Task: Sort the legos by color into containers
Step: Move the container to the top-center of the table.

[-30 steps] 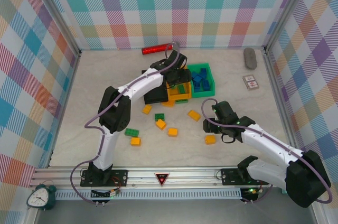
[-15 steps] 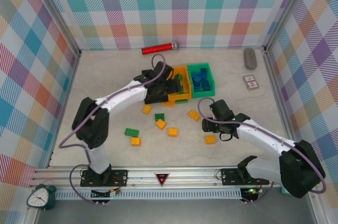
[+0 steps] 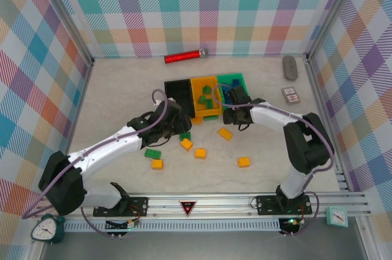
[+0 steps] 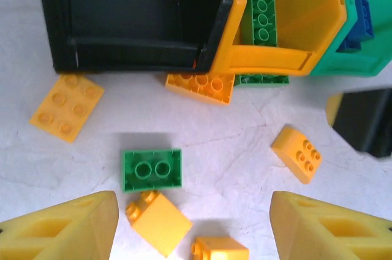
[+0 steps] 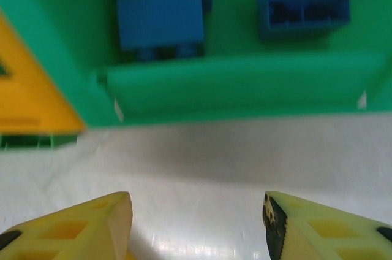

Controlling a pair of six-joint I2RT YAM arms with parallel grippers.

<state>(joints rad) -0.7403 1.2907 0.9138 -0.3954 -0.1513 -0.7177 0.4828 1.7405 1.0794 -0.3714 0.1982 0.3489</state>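
Note:
Three containers stand side by side: black bin [image 3: 179, 96] [image 4: 135, 15], orange bin [image 3: 200, 83] [image 4: 300, 21] with green legos [image 3: 208, 97] in it, green bin [image 3: 240, 78] [image 5: 245, 82] with blue legos [image 5: 160, 22]. Loose orange and green legos lie in front. My left gripper [image 3: 179, 130] [image 4: 193, 214] hovers open over a green lego [image 4: 152, 170] and an orange lego [image 4: 158, 221]. At the green bin's near wall my right gripper [image 3: 236, 113] [image 5: 197, 211] is open over bare table.
More loose legos: orange [image 3: 225, 133], orange [image 3: 244, 162], orange [image 3: 200, 152], green [image 3: 152, 154], orange [image 3: 157, 164]. A red cylinder [image 3: 184, 57] lies at the back wall, a grey oval object [image 3: 290, 67] and a small card [image 3: 290, 94] at the right.
The left arm drew back from the bins toward the loose legos at the middle. The right arm swung from the near right table up to the green bin's front. Neither gripper's opening changed.

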